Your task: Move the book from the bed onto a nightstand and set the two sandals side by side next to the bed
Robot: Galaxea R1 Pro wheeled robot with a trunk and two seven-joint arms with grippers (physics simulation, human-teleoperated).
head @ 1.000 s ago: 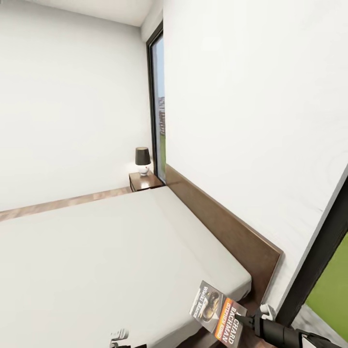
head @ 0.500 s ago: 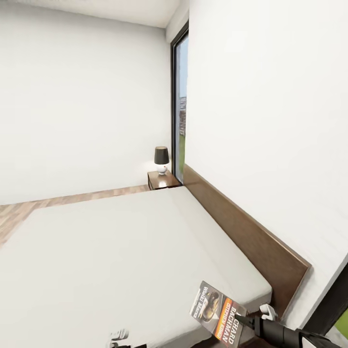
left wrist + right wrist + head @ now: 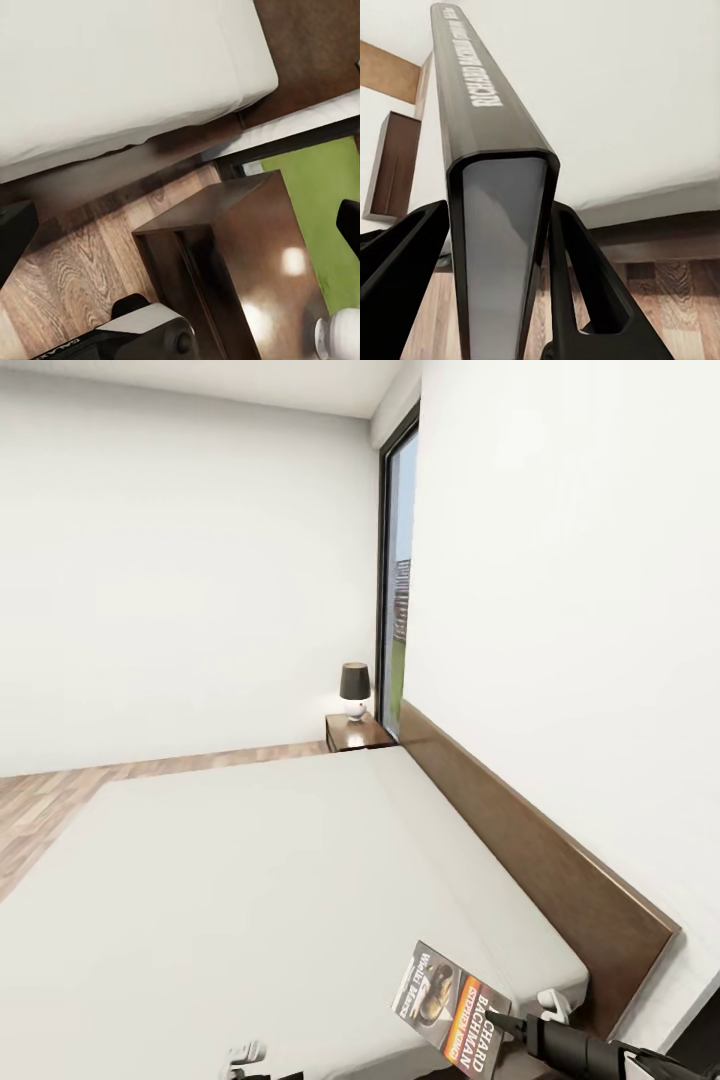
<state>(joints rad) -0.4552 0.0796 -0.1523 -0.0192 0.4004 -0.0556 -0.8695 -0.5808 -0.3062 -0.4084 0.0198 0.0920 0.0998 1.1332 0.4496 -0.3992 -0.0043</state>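
- Plain white walls (image 3: 170, 580) fill the upper left and right of the frame
- A tall dark-framed window (image 3: 398, 580) stands upper centre, showing green grass
- Light wood-plank floor (image 3: 40, 810) runs along the left edge
- A small black-shaded lamp with a white base (image 3: 354, 690) sits at centre, beside the window

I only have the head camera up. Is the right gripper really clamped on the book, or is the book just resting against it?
Observer: Clamped. In the right wrist view a finger presses each cover of the book.
Operator: Any nightstand closer than the far one by the lamp?
Observer: Yes, the left wrist view shows a glossy dark nightstand at the bed's corner.
Operator: Anything on it?
Observer: A white rounded object at its edge; I cannot tell what.
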